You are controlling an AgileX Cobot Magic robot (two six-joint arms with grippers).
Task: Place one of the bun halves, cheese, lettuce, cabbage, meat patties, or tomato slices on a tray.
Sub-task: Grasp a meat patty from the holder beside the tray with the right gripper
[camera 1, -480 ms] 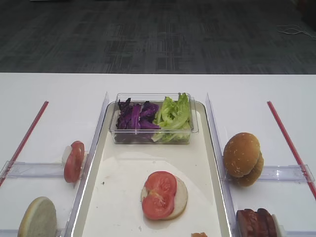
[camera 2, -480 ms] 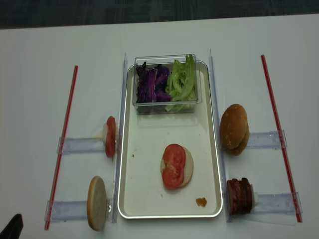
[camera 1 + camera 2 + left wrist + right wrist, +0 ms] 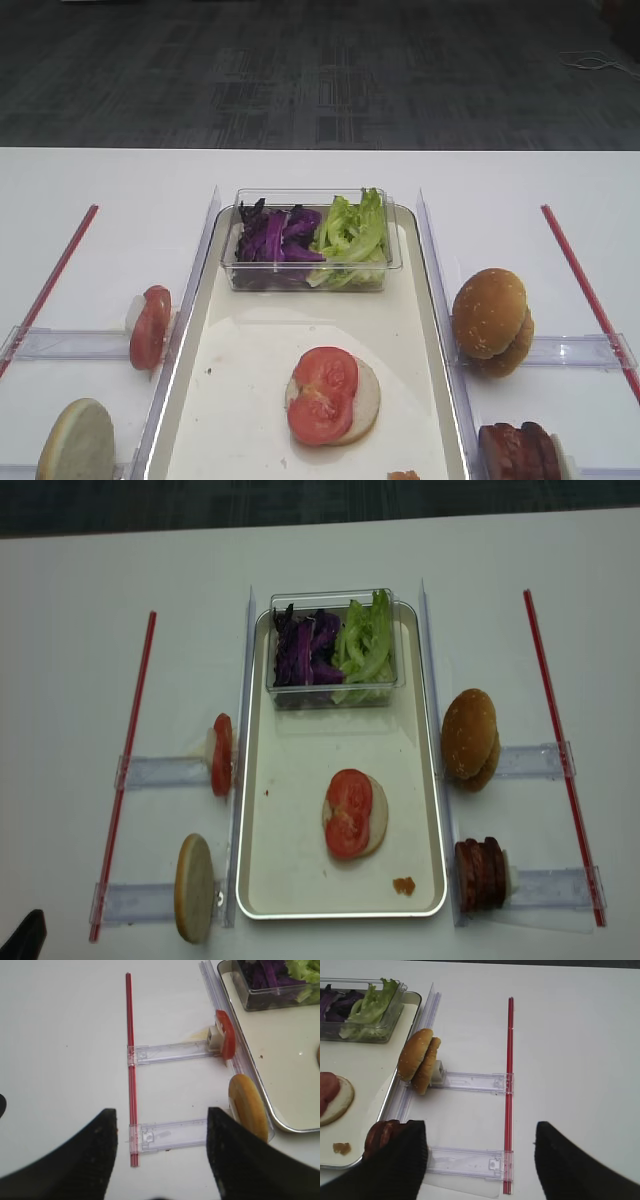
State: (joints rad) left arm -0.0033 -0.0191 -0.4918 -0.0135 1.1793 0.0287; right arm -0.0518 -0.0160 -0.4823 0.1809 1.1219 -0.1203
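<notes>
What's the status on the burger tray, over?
Both grippers open, empty, hanging off the tray's sides: left gripper, right gripper. Bottom bun with tomato slices on tray. Meat patties racked, path unobstructed.

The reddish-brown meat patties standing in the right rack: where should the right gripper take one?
Grip the outermost patty of the reddish-brown meat patties across its flat faces, coming from above: they stand on edge, upper rims exposed. The open right gripper hovers nearby.
</notes>
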